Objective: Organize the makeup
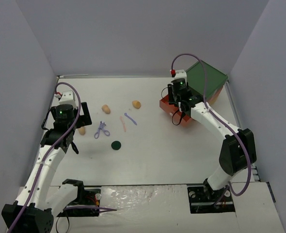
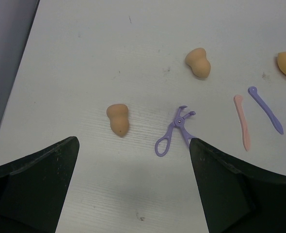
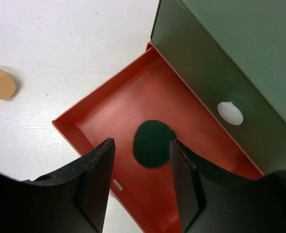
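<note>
the right gripper point(image 3: 140, 144) hung over the open red drawer point(image 3: 109, 111), jaws apart and gripping nothing. a dark green disc point(image 3: 152, 144) lay flat on the drawer floor beneath them, so that drop-off looked done. well left of the drawer, the left gripper point(image 2: 133, 145) gaped wide above a tan sponge point(image 2: 118, 119) and the lilac scissor tool point(image 2: 174, 131), with a second disc point(image 1: 116, 145) nearby. the next move probably called for lifting clear and fetching another piece.
</note>
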Robot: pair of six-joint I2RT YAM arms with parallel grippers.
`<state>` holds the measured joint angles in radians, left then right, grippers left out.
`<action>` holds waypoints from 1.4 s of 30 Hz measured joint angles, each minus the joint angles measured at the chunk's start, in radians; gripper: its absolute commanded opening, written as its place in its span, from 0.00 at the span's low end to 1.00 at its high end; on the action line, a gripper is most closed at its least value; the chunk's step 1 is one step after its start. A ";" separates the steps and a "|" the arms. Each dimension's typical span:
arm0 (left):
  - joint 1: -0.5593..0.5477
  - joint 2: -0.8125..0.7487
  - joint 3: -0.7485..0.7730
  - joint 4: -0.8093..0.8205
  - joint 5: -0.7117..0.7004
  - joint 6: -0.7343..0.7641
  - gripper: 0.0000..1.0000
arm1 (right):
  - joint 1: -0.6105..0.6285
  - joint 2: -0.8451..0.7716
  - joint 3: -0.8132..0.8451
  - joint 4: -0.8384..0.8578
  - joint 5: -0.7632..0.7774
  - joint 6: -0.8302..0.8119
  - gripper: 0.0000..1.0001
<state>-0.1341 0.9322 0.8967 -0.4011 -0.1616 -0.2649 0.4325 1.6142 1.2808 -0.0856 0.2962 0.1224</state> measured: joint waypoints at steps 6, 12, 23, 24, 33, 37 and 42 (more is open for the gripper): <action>0.000 0.002 0.000 0.000 0.000 0.000 0.97 | 0.010 -0.004 0.029 -0.004 -0.057 -0.014 0.74; 0.001 0.002 0.000 0.000 0.001 0.000 0.97 | 0.081 -0.020 0.030 -0.002 -0.139 -0.025 0.82; 0.012 -0.032 0.000 0.001 -0.012 0.000 0.97 | 0.506 0.134 0.001 0.149 -0.336 -0.046 0.84; 0.012 -0.041 0.000 0.001 -0.017 0.000 0.97 | 0.525 0.167 0.001 0.158 -0.341 -0.046 0.83; 0.016 -0.068 0.000 0.001 -0.043 0.000 0.97 | 0.612 0.357 0.002 0.233 -0.335 -0.024 0.79; 0.018 -0.068 0.000 0.002 -0.045 0.000 0.97 | 0.636 0.405 0.002 0.272 -0.326 -0.018 0.79; 0.018 -0.068 0.000 0.002 -0.045 0.000 0.97 | 0.654 0.448 0.007 0.319 -0.308 -0.020 0.75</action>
<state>-0.1165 0.8639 0.8967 -0.3996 -0.2070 -0.2649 1.0866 2.0617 1.2877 0.2337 -0.0120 0.1024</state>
